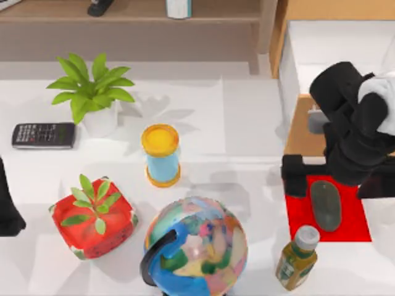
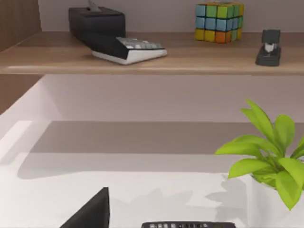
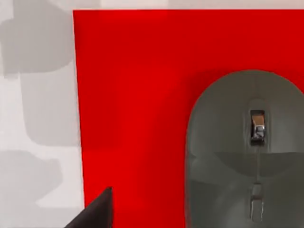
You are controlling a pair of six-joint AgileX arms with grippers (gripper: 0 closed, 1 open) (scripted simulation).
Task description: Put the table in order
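The white table (image 1: 247, 123) carries a scatter of objects. At its right side a grey mouse (image 1: 325, 205) lies on a red mouse pad (image 1: 358, 225). My right gripper (image 1: 336, 182) hovers over the mouse's far end, open, with a black finger on each side and nothing held. In the right wrist view the mouse (image 3: 244, 152) rests flat on the pad (image 3: 133, 95), with one fingertip (image 3: 95, 213) beside it. My left arm (image 1: 7, 206) is parked at the table's left edge, and one of its fingers (image 2: 90, 216) shows well off centre, so that gripper is open.
A potted plant (image 1: 92, 92), black remote control, yellow-and-blue hourglass (image 1: 162, 154), red planter (image 1: 92, 219), globe (image 1: 197, 246) and bottle (image 1: 297, 256) stand on the table. A wooden shelf (image 2: 190, 59) holds a phone, cube and stapler. A light-wood drawer unit (image 1: 301, 126) stands at the right.
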